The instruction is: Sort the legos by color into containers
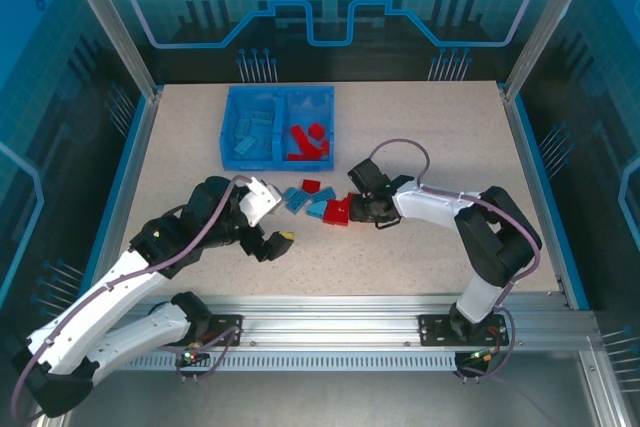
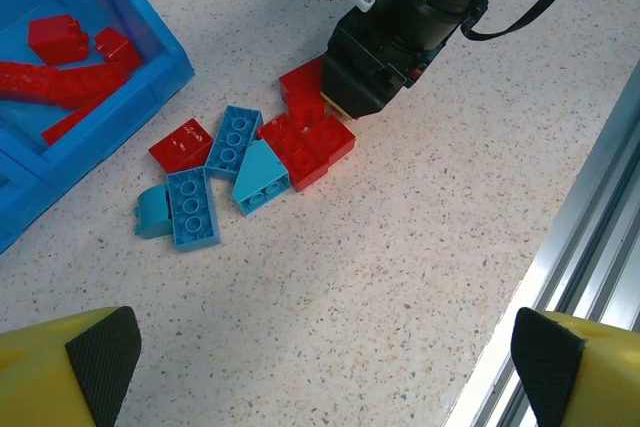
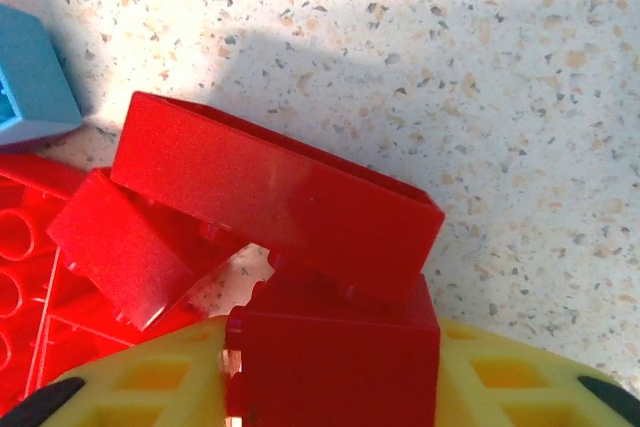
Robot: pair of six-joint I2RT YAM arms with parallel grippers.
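Note:
A blue two-compartment bin (image 1: 226,132) stands at the back; its left side holds light blue bricks (image 1: 255,127) and its right side red bricks (image 1: 310,139). On the table in front lies a loose pile of red bricks (image 2: 310,142) and light blue bricks (image 2: 190,207). My right gripper (image 1: 352,209) is down at the pile's right end, shut on a red brick (image 3: 330,357), and a second red brick (image 3: 270,197) leans on that one. Nothing sits between the fingers of my left gripper (image 1: 277,243), which hovers open near the pile.
Dark walls with blue patterns surround the speckled table (image 1: 420,127). An aluminium rail (image 1: 350,312) runs along the near edge. The right arm (image 1: 470,217) reaches in from the right. Bare tabletop lies below the left gripper (image 2: 330,327).

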